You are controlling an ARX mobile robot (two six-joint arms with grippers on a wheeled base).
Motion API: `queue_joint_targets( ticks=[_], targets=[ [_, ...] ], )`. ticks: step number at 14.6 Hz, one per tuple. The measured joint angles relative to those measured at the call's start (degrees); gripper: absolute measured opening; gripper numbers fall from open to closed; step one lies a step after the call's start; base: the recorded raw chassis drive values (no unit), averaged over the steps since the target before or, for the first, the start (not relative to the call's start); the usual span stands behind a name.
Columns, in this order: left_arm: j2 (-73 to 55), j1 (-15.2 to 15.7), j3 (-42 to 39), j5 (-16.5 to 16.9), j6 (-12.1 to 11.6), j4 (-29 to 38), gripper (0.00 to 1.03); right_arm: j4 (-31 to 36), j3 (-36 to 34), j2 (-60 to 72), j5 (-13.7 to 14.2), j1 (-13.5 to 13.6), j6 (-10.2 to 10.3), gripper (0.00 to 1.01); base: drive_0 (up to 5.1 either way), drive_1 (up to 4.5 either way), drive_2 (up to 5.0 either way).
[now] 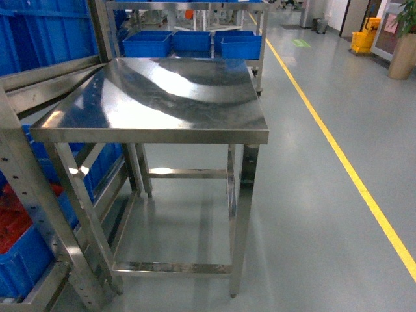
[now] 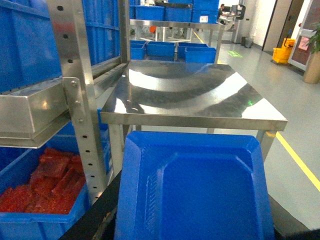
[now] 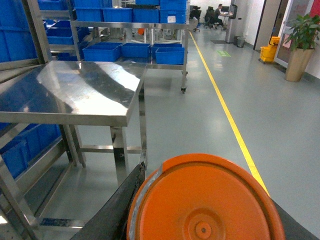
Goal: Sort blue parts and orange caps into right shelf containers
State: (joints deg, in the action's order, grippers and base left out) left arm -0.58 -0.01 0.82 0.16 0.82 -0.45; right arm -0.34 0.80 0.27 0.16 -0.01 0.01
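A blue part (image 2: 192, 190) fills the bottom of the left wrist view, a blocky piece with a sunken face. My left gripper (image 2: 192, 210) is shut on it, with a black finger (image 2: 95, 220) along each side. In the right wrist view an orange cap (image 3: 205, 205), round and rimmed, sits between black fingers (image 3: 112, 207), and my right gripper (image 3: 205, 215) is shut on it. Neither gripper shows in the head view. Blue containers (image 1: 192, 41) stand in a row on a shelf behind the steel table (image 1: 162, 97).
A steel rack (image 1: 26, 169) on the left holds blue bins, one full of red pieces (image 2: 45, 180). A yellow floor line (image 1: 338, 149) runs along the aisle on the right. A potted plant (image 3: 297, 55) and a yellow cart (image 3: 267, 50) stand far off.
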Motion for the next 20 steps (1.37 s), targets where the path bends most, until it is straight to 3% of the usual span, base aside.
queue_joint_targets(
  ticks=[20],
  targets=[
    [0.0,0.0,0.0,-0.2,0.0,0.1,0.44,0.2,0.0,0.0,-0.1,0.0,0.0,0.44,-5.0,2.49,2.5]
  ],
)
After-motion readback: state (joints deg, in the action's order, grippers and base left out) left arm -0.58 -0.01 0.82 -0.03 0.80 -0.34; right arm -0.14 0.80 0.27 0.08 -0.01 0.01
